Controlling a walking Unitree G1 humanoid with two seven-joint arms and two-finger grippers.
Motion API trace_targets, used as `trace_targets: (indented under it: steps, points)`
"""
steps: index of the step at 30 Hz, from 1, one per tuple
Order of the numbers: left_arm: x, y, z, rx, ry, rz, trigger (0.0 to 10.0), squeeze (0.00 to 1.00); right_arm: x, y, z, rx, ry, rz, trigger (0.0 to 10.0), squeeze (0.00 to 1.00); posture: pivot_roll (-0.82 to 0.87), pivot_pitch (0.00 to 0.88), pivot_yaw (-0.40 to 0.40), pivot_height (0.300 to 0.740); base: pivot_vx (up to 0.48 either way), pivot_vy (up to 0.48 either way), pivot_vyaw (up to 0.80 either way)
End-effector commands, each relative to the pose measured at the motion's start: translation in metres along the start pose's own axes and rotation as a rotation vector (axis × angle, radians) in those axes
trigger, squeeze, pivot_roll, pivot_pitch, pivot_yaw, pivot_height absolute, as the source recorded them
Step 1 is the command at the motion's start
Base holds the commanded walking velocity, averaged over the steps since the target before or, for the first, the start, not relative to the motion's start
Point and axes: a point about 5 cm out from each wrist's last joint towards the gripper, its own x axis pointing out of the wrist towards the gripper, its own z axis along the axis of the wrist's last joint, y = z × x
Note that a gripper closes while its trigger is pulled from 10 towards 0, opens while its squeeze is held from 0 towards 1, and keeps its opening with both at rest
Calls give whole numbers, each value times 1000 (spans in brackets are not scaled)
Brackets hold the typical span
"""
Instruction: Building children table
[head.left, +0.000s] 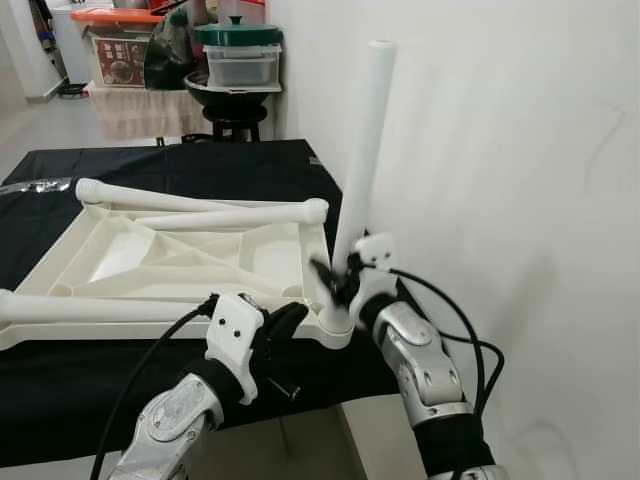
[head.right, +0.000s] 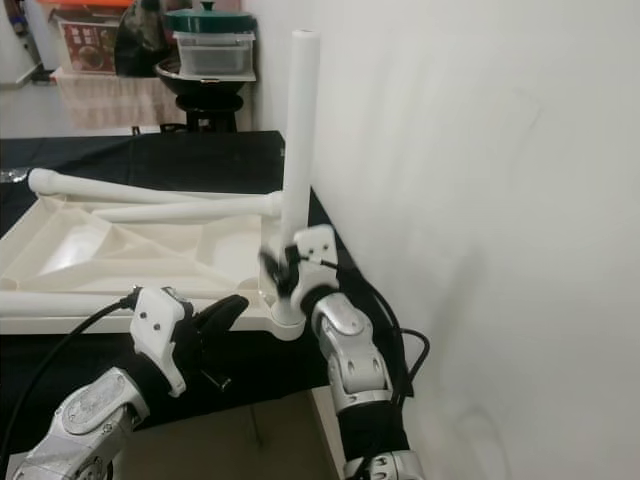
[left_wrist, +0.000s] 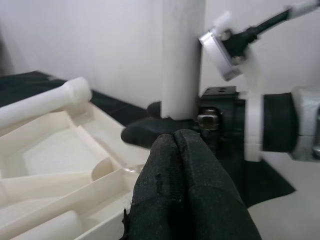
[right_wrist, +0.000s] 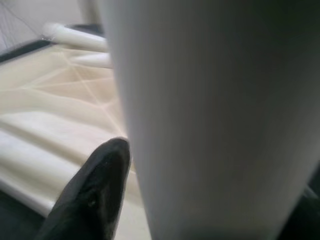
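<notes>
While the upturned white tabletop (head.left: 180, 255) lies on the black-clothed table (head.left: 60, 390), its near right corner sits right at the table's near right corner, w/ the white wall (head.left: 520, 200) just beside and little room there. My right gripper (head.left: 340, 283) is clamped on the upright leg (head.left: 362, 150) low down, at that corner socket. My left gripper (head.left: 285, 325), fingers pressed together on nothing, hovers at the tabletop's near edge. Legs: 1 standing, 3 lying on the tabletop (head.left: 200, 200).
</notes>
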Motion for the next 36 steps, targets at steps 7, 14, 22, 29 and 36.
trace_targets:
  steps: [7, 14, 22, 29, 36]
  points:
    - [2, -1, -2, 2, 12, -5, 10000, 0, -4, -55, 42, -127, 1, 254, 10000, 0, -21, 0, -105, 740, 0, 0, 0]
    - [1, -2, -4, 1, 16, -2, 10000, 0, -6, -74, 68, -225, 57, 429, 10000, 0, -5, 0, -107, 740, 0, 0, 0]
    - [1, -3, -6, 0, 20, -3, 10000, 0, -2, -71, 71, -138, 25, 492, 0, 0, 7, 0, -110, 740, 0, 0, 0]
    - [0, -4, -6, -3, 20, -5, 10000, 0, -10, -77, 58, -134, 38, 524, 0, 0, -2, 0, -107, 740, 0, 0, 0]
    - [-3, -3, -4, -1, 19, -5, 10000, 0, -20, -66, 9, -116, 149, 309, 0, 0, -16, 0, -120, 740, 0, 0, 0]
